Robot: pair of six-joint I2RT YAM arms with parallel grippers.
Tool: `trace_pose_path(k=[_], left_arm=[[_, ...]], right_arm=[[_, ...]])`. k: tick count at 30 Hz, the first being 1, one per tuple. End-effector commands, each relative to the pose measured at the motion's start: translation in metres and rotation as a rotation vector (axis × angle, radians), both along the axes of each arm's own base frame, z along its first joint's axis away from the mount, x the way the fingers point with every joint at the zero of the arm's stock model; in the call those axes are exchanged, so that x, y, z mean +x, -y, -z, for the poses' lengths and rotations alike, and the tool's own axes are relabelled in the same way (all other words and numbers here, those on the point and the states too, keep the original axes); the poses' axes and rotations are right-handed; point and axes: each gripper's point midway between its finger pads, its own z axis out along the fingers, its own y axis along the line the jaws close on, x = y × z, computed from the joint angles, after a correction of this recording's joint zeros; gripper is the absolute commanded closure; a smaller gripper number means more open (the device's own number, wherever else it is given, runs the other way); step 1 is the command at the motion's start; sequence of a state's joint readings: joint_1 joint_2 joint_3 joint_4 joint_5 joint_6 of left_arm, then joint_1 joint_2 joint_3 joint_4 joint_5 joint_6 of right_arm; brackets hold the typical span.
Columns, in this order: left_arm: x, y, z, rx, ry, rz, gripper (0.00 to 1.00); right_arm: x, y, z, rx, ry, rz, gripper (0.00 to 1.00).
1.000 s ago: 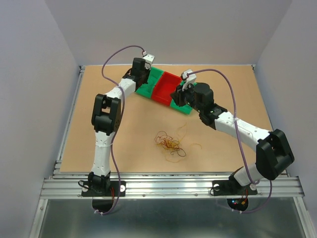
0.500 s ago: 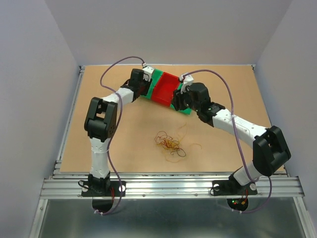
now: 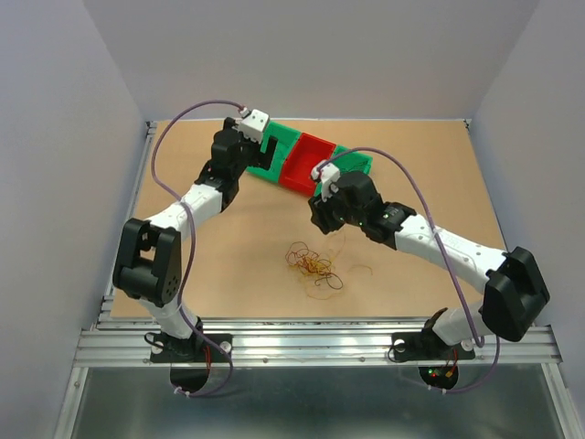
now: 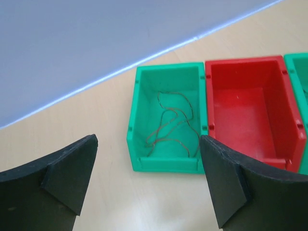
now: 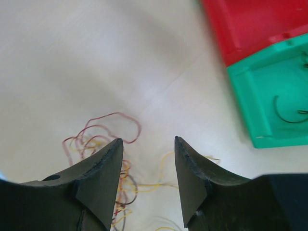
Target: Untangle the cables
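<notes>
The cables [image 3: 313, 265] lie as a loose clump of thin red, yellow and dark strands in the middle of the table, also seen under my right gripper as the cables [image 5: 98, 147]. My right gripper [image 5: 148, 140] hangs open just above the clump's edge, with nothing between its fingers; from above, the right gripper [image 3: 322, 219] sits between the bins and the clump. My left gripper [image 4: 147, 168] stands wide open and empty over bare table, just short of the left green bin [image 4: 166, 120], which holds one thin strand [image 4: 171, 122]. From above, the left gripper [image 3: 265, 151] is at that bin's left end.
Three bins stand in a row at the back: left green bin [image 3: 285, 146], red bin [image 3: 306, 163], right green bin [image 3: 355, 163]. The right green bin [image 5: 274, 101] holds a dark strand [image 5: 284, 113]. A metal rail [image 3: 320, 343] borders the table's near edge.
My left gripper opened and pulled back from the left green bin, leaving a strand inside. My right arm swung from the bins down toward the clump, with its jaws wider apart.
</notes>
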State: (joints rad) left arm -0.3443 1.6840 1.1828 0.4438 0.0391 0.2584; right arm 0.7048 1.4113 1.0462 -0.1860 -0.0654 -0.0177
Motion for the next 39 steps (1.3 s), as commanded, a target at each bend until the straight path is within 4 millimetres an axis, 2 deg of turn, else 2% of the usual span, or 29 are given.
trace_pose_path(k=[1, 2, 3, 4, 7, 9, 13, 17, 24, 27, 30, 33, 36, 39], left_arm=[[-0.037, -0.005, -0.062, -0.046, 0.248, 0.069, 0.01], [-0.051, -0.005, -0.046, -0.038, 0.242, 0.095, 0.01], [-0.059, -0.005, -0.051, -0.044, 0.272, 0.112, 0.01], [-0.073, 0.001, -0.066, -0.031, 0.325, 0.179, 0.01], [-0.099, 0.01, -0.048, 0.044, 0.304, 0.299, 0.01], [-0.107, 0.005, -0.052, 0.049, 0.329, 0.291, 0.01], [-0.112, -0.003, -0.053, 0.055, 0.344, 0.258, 0.01], [-0.113, -0.004, -0.053, 0.042, 0.351, 0.252, 0.01], [-0.111, -0.009, -0.054, 0.037, 0.367, 0.218, 0.01], [-0.11, -0.008, -0.052, 0.037, 0.362, 0.22, 0.02], [-0.11, -0.008, -0.052, 0.037, 0.362, 0.22, 0.02], [-0.111, -0.009, -0.053, 0.033, 0.364, 0.218, 0.01], [-0.114, -0.005, -0.052, 0.04, 0.368, 0.246, 0.02], [-0.118, -0.001, -0.05, 0.046, 0.37, 0.28, 0.01]], right_arm=[[-0.04, -0.02, 0.025, -0.122, -0.02, -0.171, 0.48], [-0.045, -0.024, 0.025, -0.129, -0.014, -0.192, 0.48], [-0.047, -0.024, 0.026, -0.133, -0.014, -0.201, 0.48], [-0.049, -0.025, 0.025, -0.131, -0.009, -0.213, 0.47], [-0.063, -0.033, 0.027, -0.125, -0.011, -0.3, 0.47], [-0.068, -0.04, 0.028, -0.131, -0.005, -0.35, 0.47], [-0.069, -0.051, 0.037, -0.16, -0.015, -0.382, 0.48], [-0.072, -0.059, 0.049, -0.192, -0.036, -0.424, 0.52], [-0.091, -0.075, 0.052, -0.206, -0.027, -0.515, 0.52], [-0.089, -0.075, 0.057, -0.229, -0.025, -0.502, 0.52], [-0.081, -0.072, 0.053, -0.241, -0.007, -0.455, 0.52], [-0.079, -0.071, 0.033, -0.204, 0.035, -0.434, 0.48], [-0.091, -0.067, 0.025, -0.164, 0.044, -0.464, 0.47], [-0.099, -0.065, 0.027, -0.156, 0.037, -0.496, 0.45]])
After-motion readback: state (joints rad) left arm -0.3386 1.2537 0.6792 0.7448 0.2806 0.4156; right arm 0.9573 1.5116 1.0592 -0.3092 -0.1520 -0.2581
